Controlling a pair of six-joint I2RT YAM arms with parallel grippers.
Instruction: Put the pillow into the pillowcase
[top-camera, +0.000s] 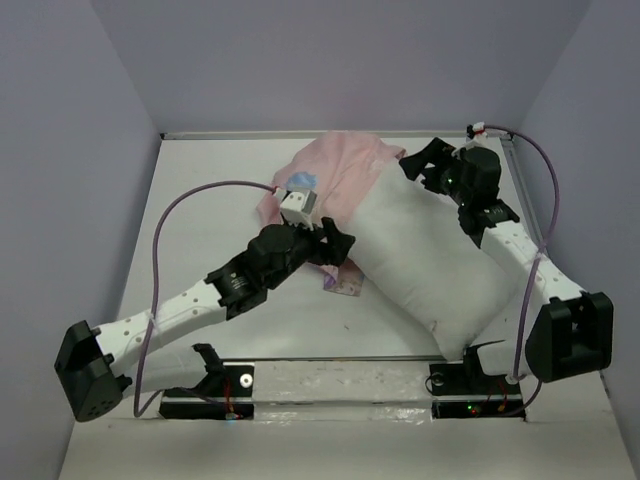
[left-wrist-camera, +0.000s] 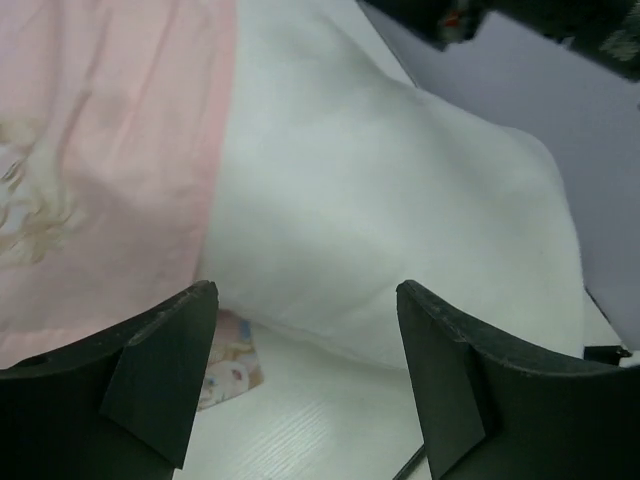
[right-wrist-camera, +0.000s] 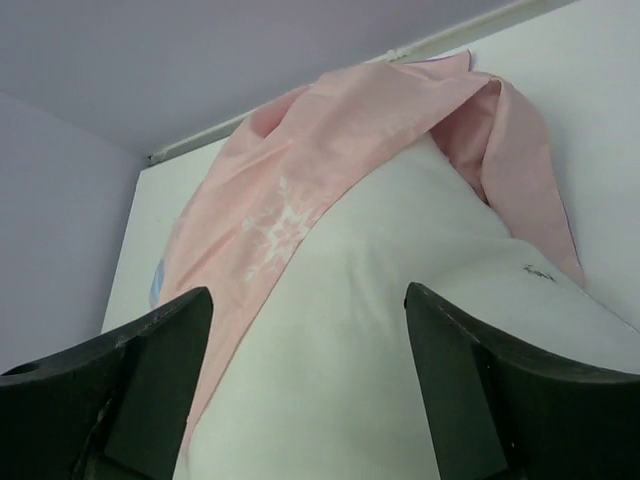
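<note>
A large white pillow (top-camera: 430, 260) lies slantwise on the tabletop (top-camera: 220, 300). Its long axis runs from a far end near the middle of the back edge down to a near end beside the right arm's base. The pale pink pillowcase (top-camera: 335, 170) is bunched over the pillow's far end only. Most of the pillow, from its middle to its near end, is bare.

The left gripper (top-camera: 338, 245) hovers near the pillow's left long side, just beside the point where the pink cloth ends. Its jaws are apart and hold nothing. In the left wrist view the pillow fills the gap ahead, and the pink cloth lies to the pillow's left. A small printed flap of the case pokes out on the tabletop at the pillow's left edge.

The right gripper (top-camera: 425, 165) hovers at the pillow's far right corner. Its jaws are also apart and empty. They face along the pillow toward the cloth draped over the far end.

Judgement: the case must travel down the pillow's long axis toward its near end. Each arm is close to the case's edge on its own side of the pillow. The left is closer to the loose flap.
</note>
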